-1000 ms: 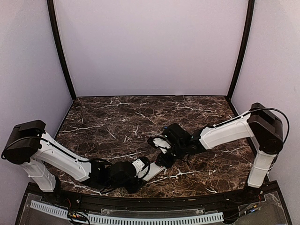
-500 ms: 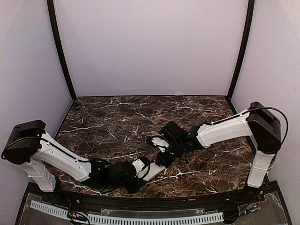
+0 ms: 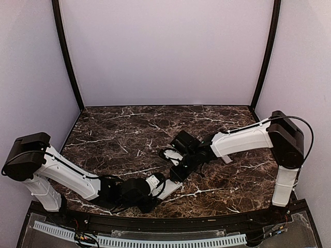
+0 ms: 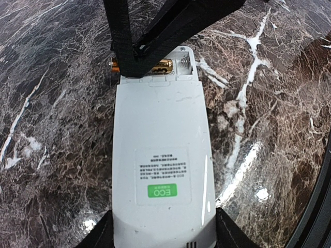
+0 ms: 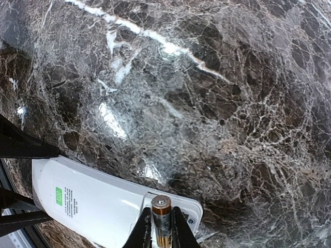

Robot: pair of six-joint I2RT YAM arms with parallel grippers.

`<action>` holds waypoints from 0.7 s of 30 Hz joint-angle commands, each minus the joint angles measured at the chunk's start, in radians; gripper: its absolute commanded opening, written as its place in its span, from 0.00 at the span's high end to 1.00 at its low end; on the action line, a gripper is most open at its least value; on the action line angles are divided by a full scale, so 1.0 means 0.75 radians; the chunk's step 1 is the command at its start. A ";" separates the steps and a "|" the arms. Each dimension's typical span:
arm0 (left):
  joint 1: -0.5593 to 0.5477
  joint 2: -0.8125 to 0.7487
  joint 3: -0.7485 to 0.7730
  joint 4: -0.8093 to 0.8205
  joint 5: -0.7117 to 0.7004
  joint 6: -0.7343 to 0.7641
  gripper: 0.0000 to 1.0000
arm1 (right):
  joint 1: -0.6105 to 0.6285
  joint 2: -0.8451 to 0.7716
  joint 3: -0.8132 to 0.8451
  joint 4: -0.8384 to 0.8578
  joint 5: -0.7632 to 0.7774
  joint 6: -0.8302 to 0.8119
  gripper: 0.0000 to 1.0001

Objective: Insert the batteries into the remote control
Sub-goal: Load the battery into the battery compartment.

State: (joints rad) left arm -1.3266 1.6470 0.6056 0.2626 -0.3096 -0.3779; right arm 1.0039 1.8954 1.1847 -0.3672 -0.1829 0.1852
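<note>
Change noted from the top view: the right arm has swung its forearm and carried its wrist a little toward the left edge and far edge of the dark brown, white-veined marble bench (image 3: 119,132); the left arm has not shifted. Reading: the right side is trimming its line over the battery bay, so insertion is in hand and not finished. The left pincer (image 4: 164,233) is clamped on the near end of the flat white rectangular plastic remote control (image 4: 160,139), one finger at each long side. The remote control sits by the middle of the bench's near edge, back face up; I cannot tell whether it rests on the bench or is held just clear of it. The right pincer (image 5: 161,219) is closed on a slim cylindrical battery (image 5: 161,205), gold and copper where it shows, with a silver cap toward the wrist camera. The battery is at the remote control's far end, over the open battery bay (image 4: 177,53). In the left wrist view it lies across the bay, one orange end showing past the side edge. It does not look seated. A coil spring (image 4: 185,63) is exposed beside it. The back carries a printed label (image 4: 161,178) with a green patch. No second battery is visible.
</note>
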 commanded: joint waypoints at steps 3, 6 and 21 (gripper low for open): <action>0.005 0.032 -0.082 -0.281 0.000 -0.030 0.81 | 0.015 0.055 0.042 -0.043 0.029 0.017 0.87; 0.004 0.032 -0.083 -0.281 -0.001 -0.030 0.81 | 0.017 0.048 0.046 -0.044 0.036 0.015 0.88; 0.004 0.016 -0.092 -0.283 -0.023 -0.040 0.81 | 0.029 0.086 -0.003 0.006 0.103 0.021 0.96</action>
State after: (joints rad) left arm -1.3270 1.6455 0.6037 0.2642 -0.3107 -0.3832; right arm 1.0130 1.9186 1.2324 -0.4187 -0.1524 0.2001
